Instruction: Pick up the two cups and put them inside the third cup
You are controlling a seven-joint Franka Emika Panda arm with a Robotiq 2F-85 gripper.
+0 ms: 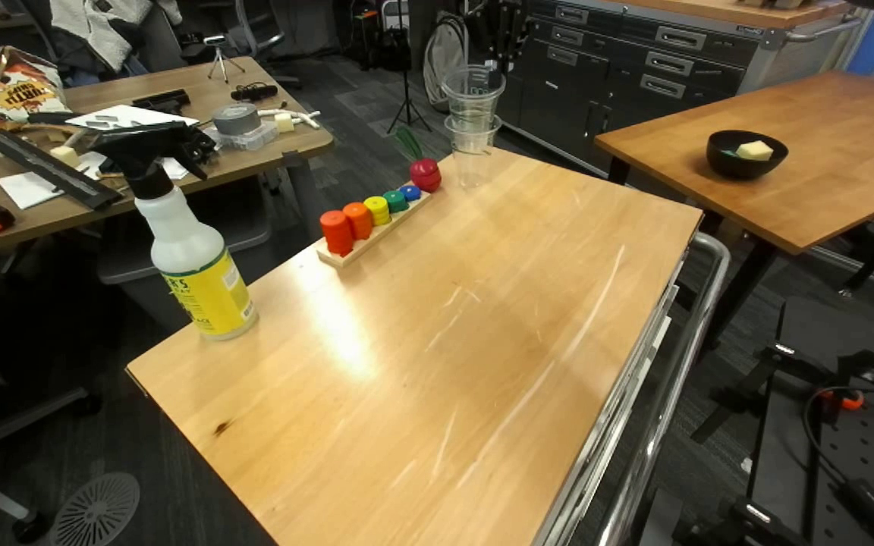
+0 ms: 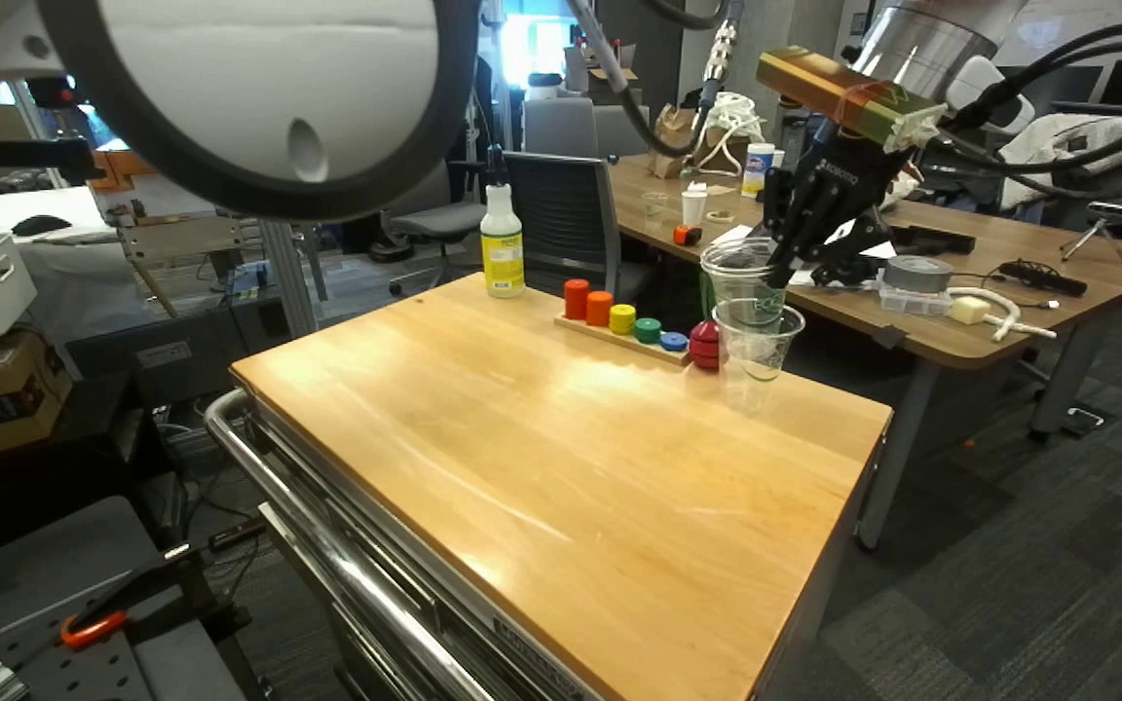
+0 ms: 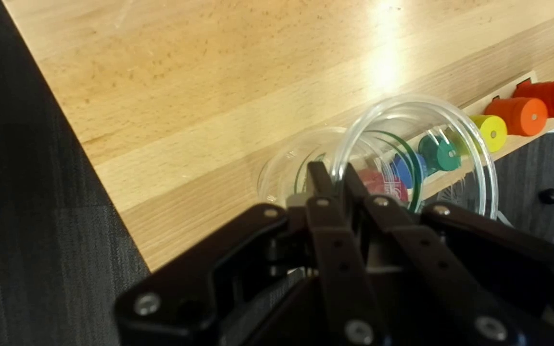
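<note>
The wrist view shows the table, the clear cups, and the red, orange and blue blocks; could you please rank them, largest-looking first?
1. Table
2. Clear cups
3. Red block and orange block, too alike to rank
4. Blue block, seen through the cups

In the wrist view, the fingers (image 3: pixel 319 181) hide parts of the lower cup (image 3: pixel 284 161) beyond them and the red toy (image 3: pixel 383 183) past their tips, the gripper (image 3: pixel 333 172) is cut off by the bottom edge behind them, and whether the upper cup (image 3: pixel 410 153) at their tips is single or nested seems unclear.
</note>
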